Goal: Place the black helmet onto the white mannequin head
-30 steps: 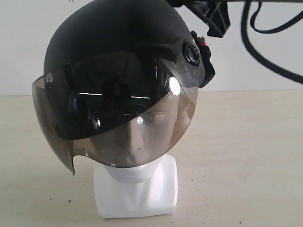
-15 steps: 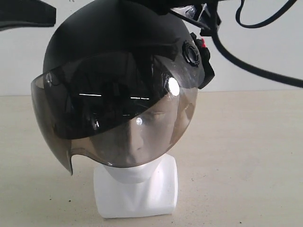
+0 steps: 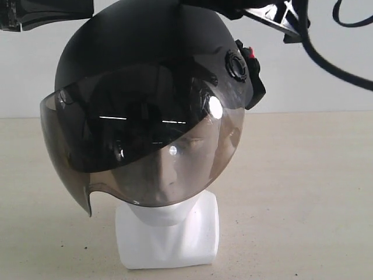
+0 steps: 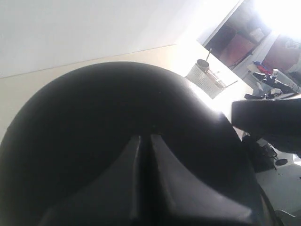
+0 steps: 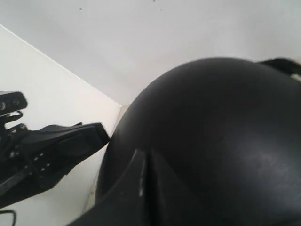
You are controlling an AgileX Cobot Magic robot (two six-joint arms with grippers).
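The black helmet (image 3: 145,52) sits on the white mannequin head (image 3: 169,236), whose face shows through the smoky visor (image 3: 140,151). The helmet is tilted a little, its visor lower on the left. In the left wrist view my left gripper (image 4: 146,137) is shut with nothing in it, its tips just over the helmet's dome (image 4: 94,122). My right gripper (image 5: 146,151) is also shut and empty, close over the dome (image 5: 221,122). Whether either one touches the shell I cannot tell. In the exterior view, the left arm (image 3: 52,13) and right arm (image 3: 262,9) enter at the top.
The head stands on a beige table (image 3: 303,192) before a white wall. Black cables (image 3: 338,64) hang at the upper right. A wire mesh basket (image 4: 207,77) sits at the table's far edge, with clutter beyond it.
The left arm has come further in from the upper left, towards the helmet's top. The right arm and its cables have shifted right. The helmet has barely moved.
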